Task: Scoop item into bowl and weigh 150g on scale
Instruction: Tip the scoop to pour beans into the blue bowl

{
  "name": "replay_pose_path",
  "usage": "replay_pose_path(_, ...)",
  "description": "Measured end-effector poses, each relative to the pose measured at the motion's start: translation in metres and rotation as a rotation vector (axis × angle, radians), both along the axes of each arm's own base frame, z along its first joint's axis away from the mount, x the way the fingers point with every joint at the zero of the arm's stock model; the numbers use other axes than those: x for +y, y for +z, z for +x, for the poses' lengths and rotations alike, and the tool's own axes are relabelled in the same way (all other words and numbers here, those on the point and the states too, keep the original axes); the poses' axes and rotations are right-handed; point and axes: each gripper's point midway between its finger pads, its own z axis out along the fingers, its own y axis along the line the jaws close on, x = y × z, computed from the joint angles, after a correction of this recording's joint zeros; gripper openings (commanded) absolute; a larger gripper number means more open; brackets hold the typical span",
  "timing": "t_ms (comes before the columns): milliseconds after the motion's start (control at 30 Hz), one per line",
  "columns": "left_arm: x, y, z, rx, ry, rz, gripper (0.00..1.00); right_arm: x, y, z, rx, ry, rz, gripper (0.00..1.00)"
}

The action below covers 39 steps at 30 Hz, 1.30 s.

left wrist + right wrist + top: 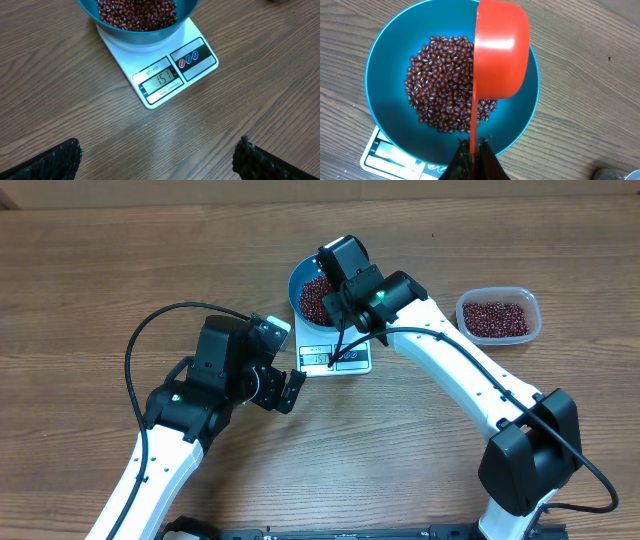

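Right gripper point(472, 150) was pinched tight on the thin handle of a stiff orange-red plastic scoop point(501, 50), whose cup was tipped on edge above the round deep blue bowl point(385, 112). Small dark red-brown beans point(442, 82) lay heaped in that bowl, which sat on the flat white rectangular kitchen scale point(202, 62); its display seemed to read just past the target. More beans filled a clear plastic tub point(497, 316) well apart. Left gripper point(159, 162) hung spread wide, holding nothing. Such beans looked light, hard and quick to roll, so they were best moved by scoop. The smooth bowl was better left untouched.
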Motion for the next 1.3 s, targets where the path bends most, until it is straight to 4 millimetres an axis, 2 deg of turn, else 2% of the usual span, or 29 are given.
replay_pose_path(433, 0.0, 0.0, 0.0, 0.0, 0.0, 0.0, 1.0, 0.001, -0.001, 0.0, 0.013, 0.011, 0.021, 0.04)
replay_pose_path(633, 0.0, 0.0, 0.0, 0.0, 0.0, 0.0, 1.0, -0.002, -0.001, 0.003, 0.049, 0.01, 0.088, 0.04)
replay_pose_path(900, 0.0, 0.0, 0.0, 0.0, 0.0, 0.0, 1.0, -0.009, 0.003, 0.008, 0.142, 0.003, 0.294, 0.04)
replay_pose_path(1300, 0.0, 0.0, 0.0, 0.0, 0.0, 0.0, 1.0, -0.012, 0.002, 0.01, 0.157, -0.003, 0.321, 0.04)
